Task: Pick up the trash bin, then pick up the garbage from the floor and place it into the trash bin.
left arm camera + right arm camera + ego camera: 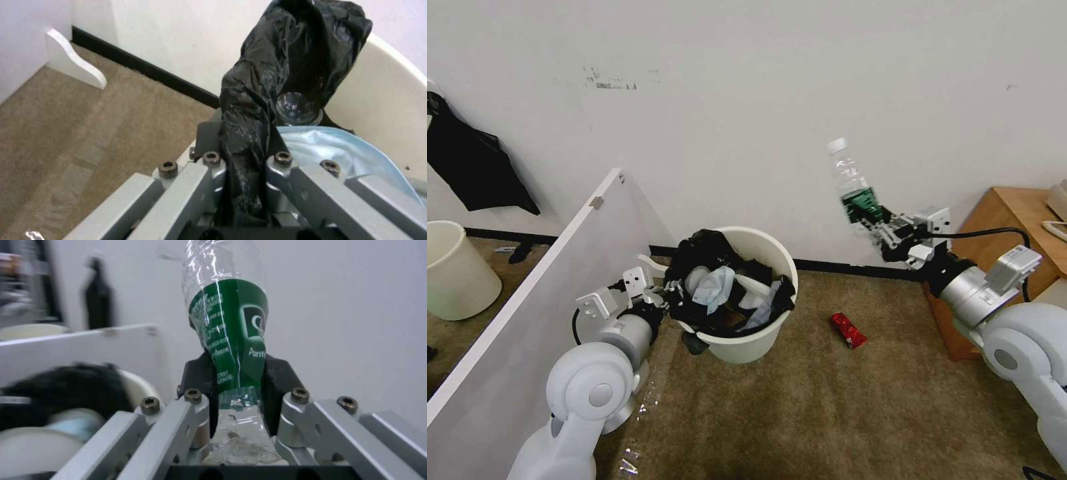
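The trash bin [760, 337], a round white bucket with a crinkled black bag [271, 83] over its rim, hangs tilted just above the carpet in the middle. My left gripper [668, 293] is shut on its left rim and bag [242, 156]. Inside lie a pale blue mask [338, 150], white tissues and a clear bottle bottom [297, 108]. My right gripper [872, 223] is shut on a crushed clear bottle [854, 187] with a green label [231, 326], raised in the air to the right of the bin. A red snack packet [848, 330] lies on the carpet right of the bin.
A white panel [527, 307] slants along the left, close to my left arm. An unlined cream bin [454, 270] stands beyond it, with a black bag [474, 167] hanging on the wall. A wooden cabinet [1000, 227] stands at the right. Open carpet [827, 413] lies in front.
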